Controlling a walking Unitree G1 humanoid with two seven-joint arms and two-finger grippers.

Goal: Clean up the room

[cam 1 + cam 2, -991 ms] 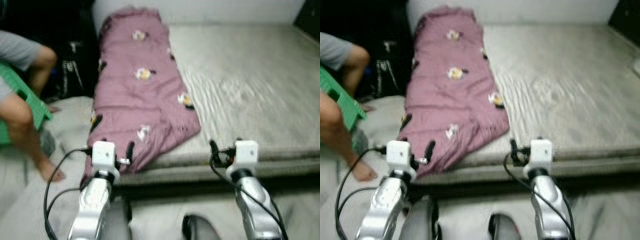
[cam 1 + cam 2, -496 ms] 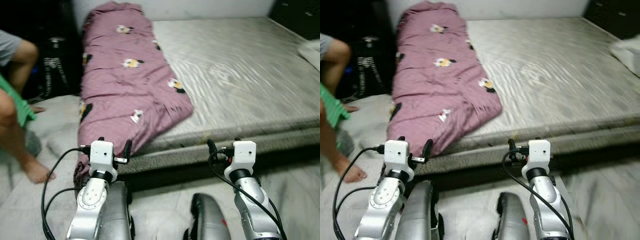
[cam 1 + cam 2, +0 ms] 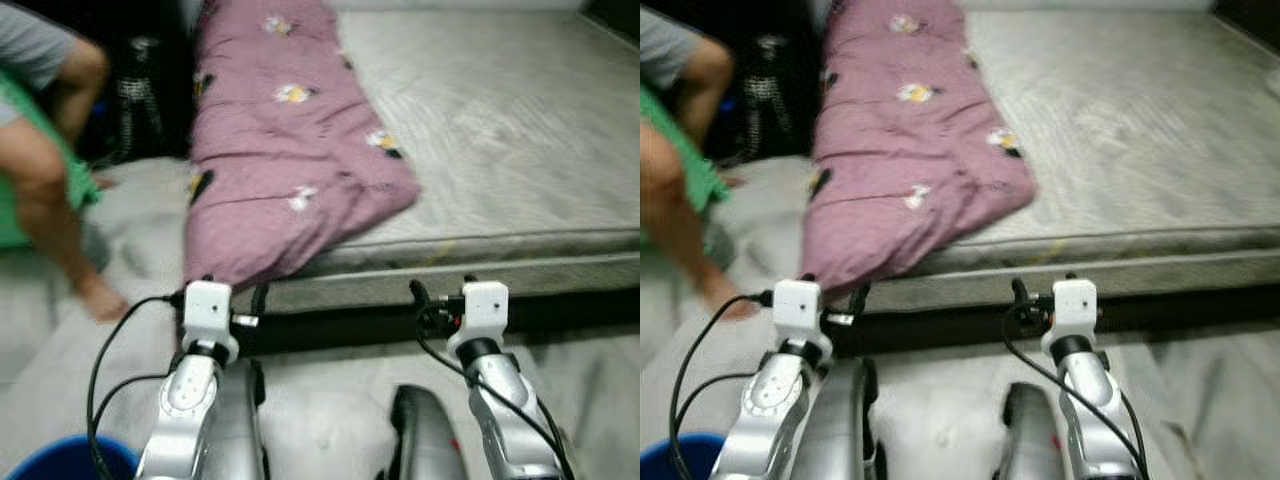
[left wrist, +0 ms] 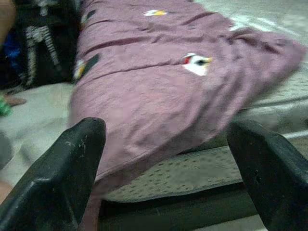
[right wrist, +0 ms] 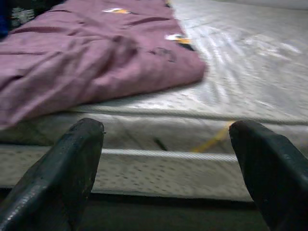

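Observation:
A mauve blanket (image 3: 290,150) with small cartoon prints lies along the left side of a low grey mattress (image 3: 520,130). Its near end droops over the mattress's front edge. My left gripper (image 3: 233,288) is held out in front of me, open and with nothing between its fingers, just short of that drooping end. In the left wrist view the blanket (image 4: 159,91) lies straight ahead between the fingers (image 4: 62,178). My right gripper (image 3: 441,287) is also open with nothing in it, facing the mattress's front edge (image 5: 163,159) to the right of the blanket.
A person sits at the left on a green stool (image 3: 40,200), a bare foot (image 3: 100,298) on the floor near the blanket. A dark bag (image 3: 140,90) stands behind them. A blue bin's rim (image 3: 60,465) shows at my lower left. My legs (image 3: 425,440) are below.
The camera has swung, so the bed and the person sit differently in the picture, and the blue bin's rim has come into view. Both grippers stay open, held the same way.

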